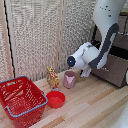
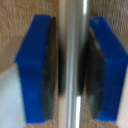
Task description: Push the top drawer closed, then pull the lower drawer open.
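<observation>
From the wrist camera I see my pincer (image 2: 73, 70) straddling a thin silver bar handle (image 2: 75, 60). The two blue fingers (image 2: 35, 67) sit on either side of it, their dark inner pads close against the bar, so I read the pincer as pinching the handle, though the picture is soft and I cannot be sure both pads actually touch. Behind the bar there is brown wood grain, the front of a drawer.

In the exterior view the arm (image 1: 100, 35) reaches down from the top of the picture toward the cabinet at the exterior view's right edge. The white wrist with its round dark joint cap (image 1: 71, 61) is turned toward the room, and the pincer end is hidden behind the wrist against the dark brown front of the lower drawer (image 1: 116, 70). That front stands a little proud of the cabinet body above it, low down and just above the bench (image 1: 95, 105). The paler top drawer I cannot make out clearly; the arm covers most of that area.

On the pale wooden bench, well apart from the cabinet, stands a pink cup (image 1: 69, 79), upright. Beside it, toward the exterior view's left, is a small yellow-brown figure (image 1: 52, 77). In front of that lies a red bowl (image 1: 55, 99), touching or nearly touching a red wire basket (image 1: 21, 100) with a blue rim. A slatted blind-like screen (image 1: 35, 35) forms the background.
</observation>
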